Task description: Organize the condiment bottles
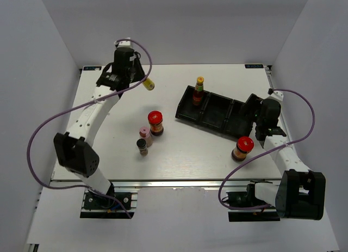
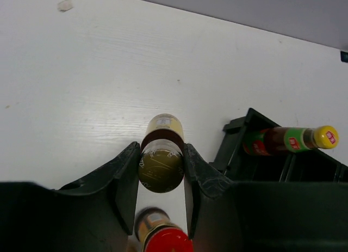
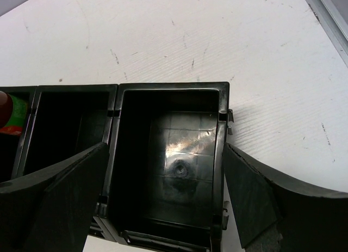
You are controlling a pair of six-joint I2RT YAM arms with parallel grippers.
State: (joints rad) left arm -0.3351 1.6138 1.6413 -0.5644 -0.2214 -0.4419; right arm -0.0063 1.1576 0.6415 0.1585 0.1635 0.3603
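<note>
Left gripper (image 2: pixel 161 151): clamped on a small yellow-labelled bottle (image 2: pixel 161 165), sideways, aloft.
Right gripper (image 3: pixel 166 151): jaws apart over the long black plastic tray (image 3: pixel 168 87), right end cell.
Tray, left end: yellow-capped bottle (image 1: pixel 199 91), upright.
On white table (image 1: pixel 185 157), centre: red-lidded jar (image 1: pixel 155 123), pink-capped bottle (image 1: pixel 145 135), dark-capped jar (image 1: pixel 142 147); right: second red-lidded jar (image 1: pixel 242 148).

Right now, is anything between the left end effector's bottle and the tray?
Nothing visible: bare table lies between the held bottle and the tray. One end compartment holds a yellow-capped bottle; the right end effector hangs over the opposite end.
</note>
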